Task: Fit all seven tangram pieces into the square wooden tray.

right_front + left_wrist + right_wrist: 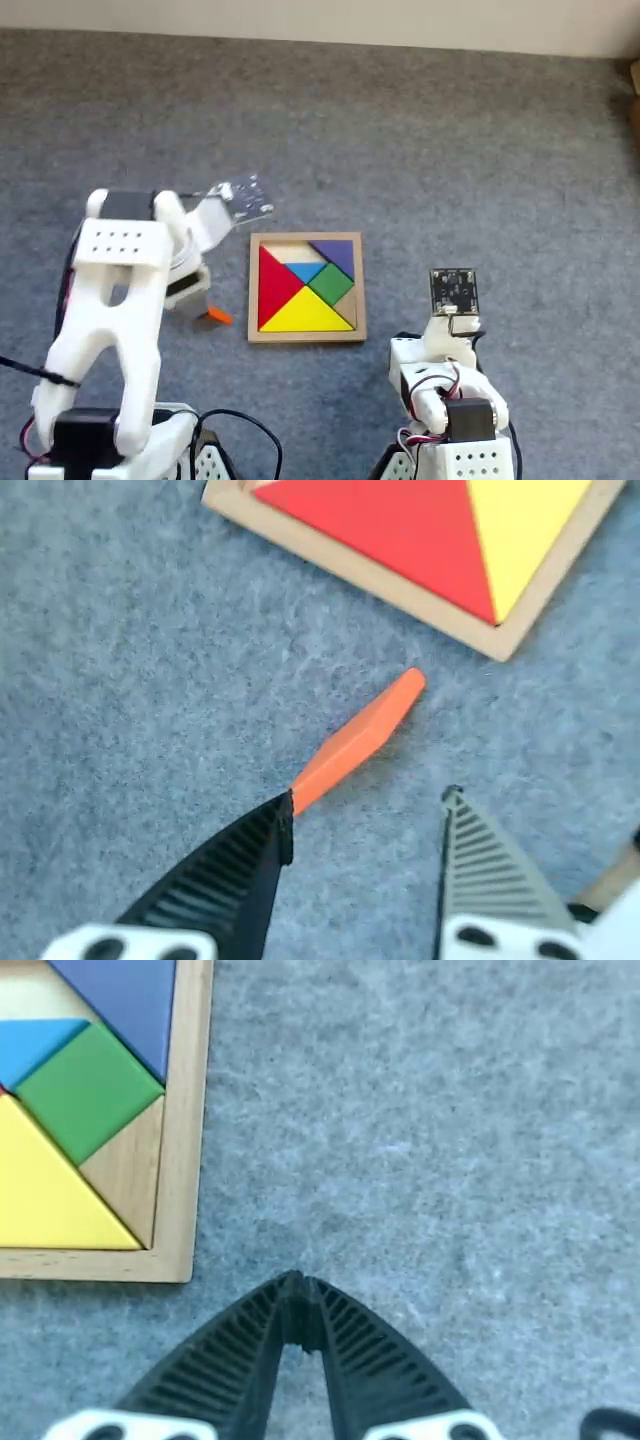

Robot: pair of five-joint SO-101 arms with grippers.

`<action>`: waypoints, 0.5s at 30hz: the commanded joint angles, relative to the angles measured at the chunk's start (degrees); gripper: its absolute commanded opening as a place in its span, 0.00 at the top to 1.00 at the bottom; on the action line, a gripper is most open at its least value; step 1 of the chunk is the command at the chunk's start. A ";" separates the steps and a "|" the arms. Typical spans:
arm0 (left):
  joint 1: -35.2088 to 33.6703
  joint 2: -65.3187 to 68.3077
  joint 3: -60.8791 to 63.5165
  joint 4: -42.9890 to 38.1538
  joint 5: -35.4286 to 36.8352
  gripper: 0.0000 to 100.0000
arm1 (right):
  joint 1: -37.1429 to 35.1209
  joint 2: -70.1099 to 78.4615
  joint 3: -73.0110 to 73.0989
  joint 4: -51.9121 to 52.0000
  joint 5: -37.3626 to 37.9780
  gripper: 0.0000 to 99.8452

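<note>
The square wooden tray (306,335) lies mid-table and holds a red triangle (275,285), a yellow triangle (305,314), a green square (331,283), a small blue triangle (305,270) and a purple triangle (337,254). Bare wood shows at its far left corner; a small wood-coloured triangle fills the near right one. An orange piece (217,316) lies on the carpet just left of the tray. My left gripper (365,825) hangs open right over the orange piece (358,740), one black fingertip (280,825) at its end. My right gripper (302,1310) is shut and empty on the carpet, right of the tray (190,1160).
Grey carpet (450,150) covers the whole table. The left arm (115,300) stands tall at the tray's left; the right arm (450,400) is folded low near the front edge. Open carpet stretches behind and to the right of the tray.
</note>
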 commanded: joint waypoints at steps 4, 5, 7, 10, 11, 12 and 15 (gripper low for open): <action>-3.74 -0.84 7.25 -11.87 -5.89 0.75 | 0.75 -1.01 8.48 -1.80 -0.09 0.99; -3.74 -0.31 8.22 -12.84 -6.07 0.75 | 0.75 -1.01 8.48 -1.80 -0.09 0.99; -3.38 0.48 9.80 -14.77 -5.98 0.75 | 0.75 -1.01 8.48 -1.80 -0.09 0.99; -3.30 1.63 12.18 -18.37 -5.98 0.75 | 0.75 -1.01 8.48 -1.80 -0.09 0.99; -3.30 2.07 13.05 -19.87 -5.80 0.75 | 0.75 -1.01 8.48 -1.80 -0.09 0.99; -3.30 2.51 13.93 -21.36 -5.71 0.75 | 0.75 -1.01 8.48 -1.80 -0.09 0.99; -3.30 3.47 17.01 -25.23 -5.63 0.76 | 0.75 -1.01 8.48 -1.80 -0.09 0.99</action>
